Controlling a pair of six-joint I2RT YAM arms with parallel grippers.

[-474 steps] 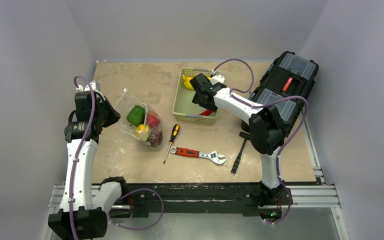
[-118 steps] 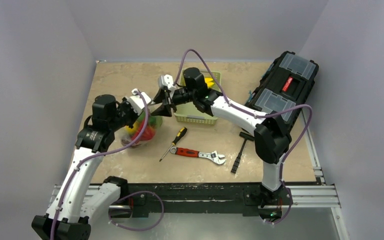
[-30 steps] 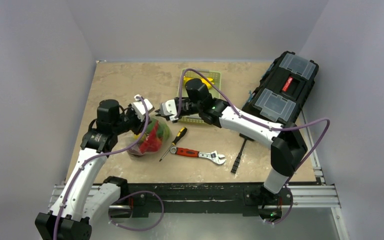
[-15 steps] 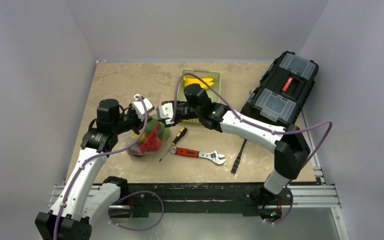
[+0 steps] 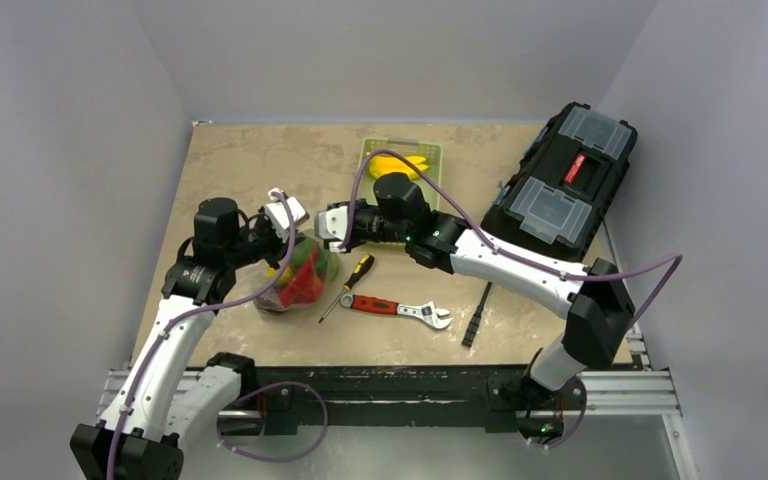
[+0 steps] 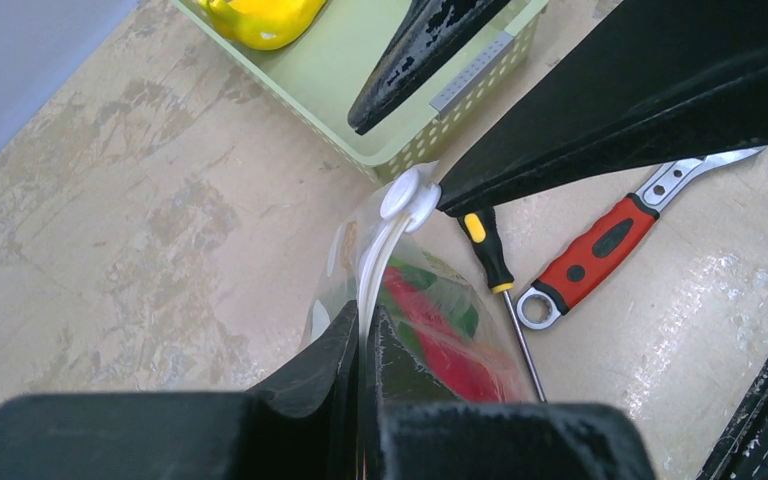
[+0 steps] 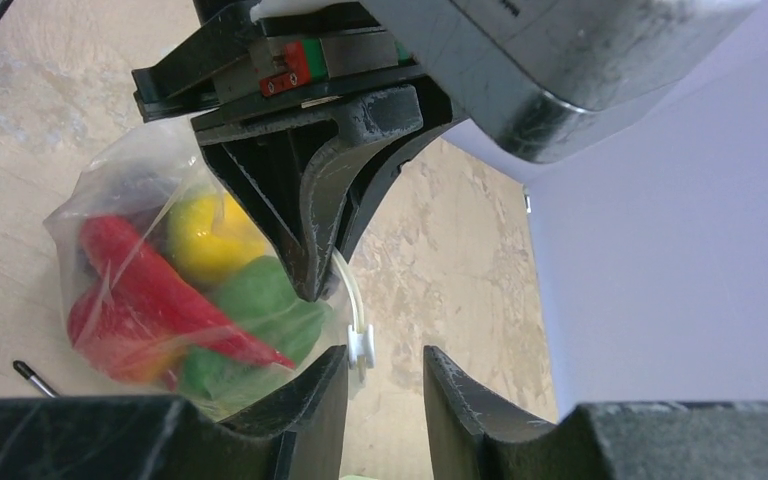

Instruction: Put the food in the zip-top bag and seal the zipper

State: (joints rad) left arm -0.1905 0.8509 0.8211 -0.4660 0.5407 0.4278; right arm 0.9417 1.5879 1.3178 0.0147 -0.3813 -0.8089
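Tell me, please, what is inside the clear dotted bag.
Through the zip-top bag show a red piece, a yellow piece and a green piece. Anything beneath them, or behind the left gripper, is covered.

Left gripper point(image 6: 363, 320): jaws pinched closed, arm bent inward. Right gripper point(image 7: 385, 365): jaws parted, arm stretched across, tip just beside the left gripper's tip.

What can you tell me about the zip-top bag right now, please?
The zip-top bag is clear plastic, bulging with red, green and yellow food, its base on the table. The left tool is shut on its pale zipper, holding the mouth up. A white slider sits at the strip's end, beside the open right tool.
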